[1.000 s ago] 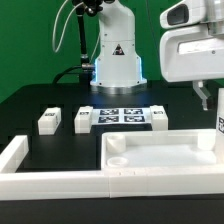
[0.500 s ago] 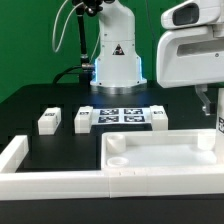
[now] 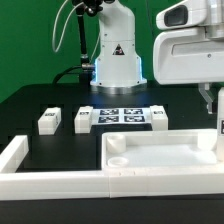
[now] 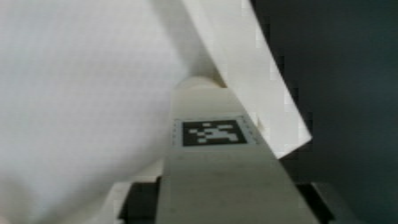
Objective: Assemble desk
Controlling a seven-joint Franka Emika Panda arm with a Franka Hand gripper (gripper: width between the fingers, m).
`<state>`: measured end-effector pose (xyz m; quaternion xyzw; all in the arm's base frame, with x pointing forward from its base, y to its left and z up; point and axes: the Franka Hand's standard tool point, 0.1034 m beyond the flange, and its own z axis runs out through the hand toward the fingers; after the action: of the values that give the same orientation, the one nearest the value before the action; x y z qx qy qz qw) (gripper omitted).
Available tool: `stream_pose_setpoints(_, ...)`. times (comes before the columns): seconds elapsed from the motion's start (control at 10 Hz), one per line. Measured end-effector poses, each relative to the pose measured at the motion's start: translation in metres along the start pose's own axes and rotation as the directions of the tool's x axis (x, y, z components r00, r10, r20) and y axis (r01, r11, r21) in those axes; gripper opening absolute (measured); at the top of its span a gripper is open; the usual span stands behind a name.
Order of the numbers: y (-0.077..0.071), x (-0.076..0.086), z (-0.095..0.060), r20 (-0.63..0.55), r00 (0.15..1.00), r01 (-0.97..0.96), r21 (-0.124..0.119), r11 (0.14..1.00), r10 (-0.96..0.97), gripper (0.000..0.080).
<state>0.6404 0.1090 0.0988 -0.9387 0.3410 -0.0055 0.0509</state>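
Note:
The white desk tabletop [image 3: 160, 158] lies rim-up at the front, on the exterior view's right. My gripper [image 3: 213, 100] is over its near right corner, shut on a white square leg [image 3: 219, 128] that stands upright there. In the wrist view the leg [image 4: 222, 175] with its black-and-white tag runs between my dark fingers [image 4: 143, 197], and my gripper [image 4: 228, 200] is closed on it. Its far end is at the tabletop's [image 4: 80, 90] raised rim. Three more legs [image 3: 48, 121] [image 3: 82, 120] [image 3: 158, 117] lie behind the tabletop.
The marker board [image 3: 120, 115] lies flat between the loose legs, in front of the robot base [image 3: 115, 62]. A long low white border wall [image 3: 40, 178] runs along the front and turns back at the exterior view's left.
My gripper has shifted slightly toward the exterior view's left and closed on the leg. The loose legs and tabletop have not moved.

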Motion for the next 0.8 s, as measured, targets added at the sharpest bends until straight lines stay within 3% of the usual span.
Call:
stream_pose_setpoints(0.1,-0.001,-0.0025,-0.0005,0.006,0.985,-0.171,-0.01,0.985,0.171,0.0291)
stream_pose_setpoints(0.3,-0.0016,-0.0008,0.0006,0.019,0.832,-0.555,0.017,0.832,0.555,0.0291)
stream_pose_setpoints(0.5,-0.0011,0.001,0.0003,0.06,0.673,-0.739,0.021,0.673,0.737,0.0291)
stream_pose_setpoints(0.8,-0.0024,0.0004,0.0005,0.069,0.564,-0.825,0.012,0.565,0.823,0.0291)
